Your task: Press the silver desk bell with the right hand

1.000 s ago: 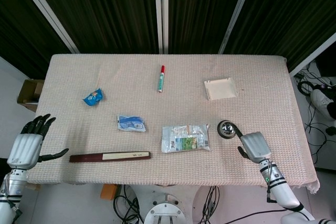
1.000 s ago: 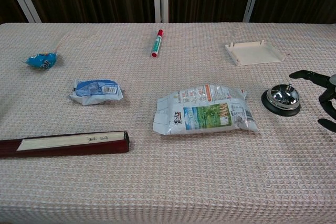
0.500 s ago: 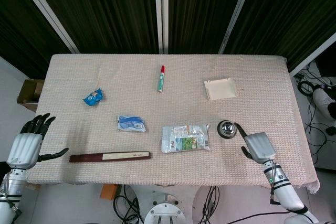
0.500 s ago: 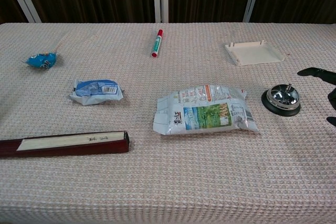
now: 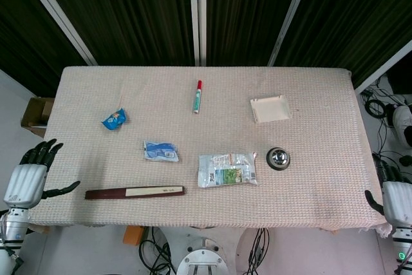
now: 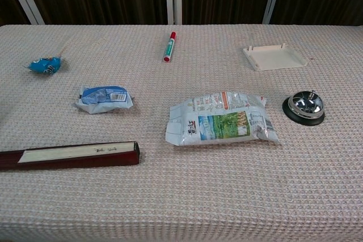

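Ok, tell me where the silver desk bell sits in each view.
Head view: silver desk bell right of centre, just right of the printed snack bag.
Chest view: bell near the right edge.
Shared landmark: the snack bag beside it.

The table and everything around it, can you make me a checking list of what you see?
Surface: table under a pale waffle-weave cloth, lying flat.
Job's things: silver desk bell on its black base, untouched, right of the snack bag.
Clutter: red-and-green marker, white tray, blue wrapper, blue packet, long dark box.
Hands: left hand at the table's left edge, fingers apart, empty; right hand off the right edge, apart from the bell, fingers unclear.
Cables: black loops on the floor under the front edge and at far right.
Surroundings: dark curtains, cardboard box at left.
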`<state>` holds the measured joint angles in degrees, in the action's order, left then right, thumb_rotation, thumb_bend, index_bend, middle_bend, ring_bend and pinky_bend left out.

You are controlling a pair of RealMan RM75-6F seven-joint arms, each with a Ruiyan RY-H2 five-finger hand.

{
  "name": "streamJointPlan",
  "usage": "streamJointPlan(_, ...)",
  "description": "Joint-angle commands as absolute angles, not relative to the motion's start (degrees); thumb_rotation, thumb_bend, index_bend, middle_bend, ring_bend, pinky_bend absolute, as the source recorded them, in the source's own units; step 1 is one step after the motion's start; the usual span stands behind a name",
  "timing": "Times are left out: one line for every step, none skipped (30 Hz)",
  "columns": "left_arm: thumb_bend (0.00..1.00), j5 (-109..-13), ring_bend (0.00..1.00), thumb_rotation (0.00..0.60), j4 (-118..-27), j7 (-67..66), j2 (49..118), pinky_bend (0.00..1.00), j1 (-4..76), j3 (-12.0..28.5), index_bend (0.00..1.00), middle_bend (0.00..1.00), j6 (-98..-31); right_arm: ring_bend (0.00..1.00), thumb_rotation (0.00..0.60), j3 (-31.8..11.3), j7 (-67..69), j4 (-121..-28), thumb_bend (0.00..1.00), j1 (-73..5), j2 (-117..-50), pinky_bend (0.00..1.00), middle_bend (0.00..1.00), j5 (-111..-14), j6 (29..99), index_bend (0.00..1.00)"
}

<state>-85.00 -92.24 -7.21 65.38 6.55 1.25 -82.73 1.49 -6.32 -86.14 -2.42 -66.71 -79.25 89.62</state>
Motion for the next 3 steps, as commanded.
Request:
streamJointPlan(0.01, -85.85, 0.07, 0.144, -91.14, -6.21, 65.87, 0.18, 6.46, 1.35, 0.11, 0.08, -83.52, 0.00, 0.600, -1.08, 6.03, -76.32, 0.03, 2.42, -67.20, 0.00, 0.00, -77.54, 94.07, 0.00)
streamJointPlan(0.01, -86.23, 0.07, 0.127, -90.68, -6.14, 66.12, 0.18, 6.47, 1.33, 0.11, 0.08, -83.77, 0.00, 0.600, -1.00, 7.10, -75.10, 0.03, 2.67, -67.62, 0.00, 0.00, -77.77, 93.90, 0.00)
streamJointPlan(0.01, -86.53, 0.07, 0.114, -90.24, -6.20, 66.42, 0.18, 6.48, 1.32, 0.11, 0.08, -83.98, 0.00, 0.600, -0.86, 7.57, -74.21, 0.03, 2.79, -67.98, 0.00, 0.00, -78.06, 93.63, 0.00)
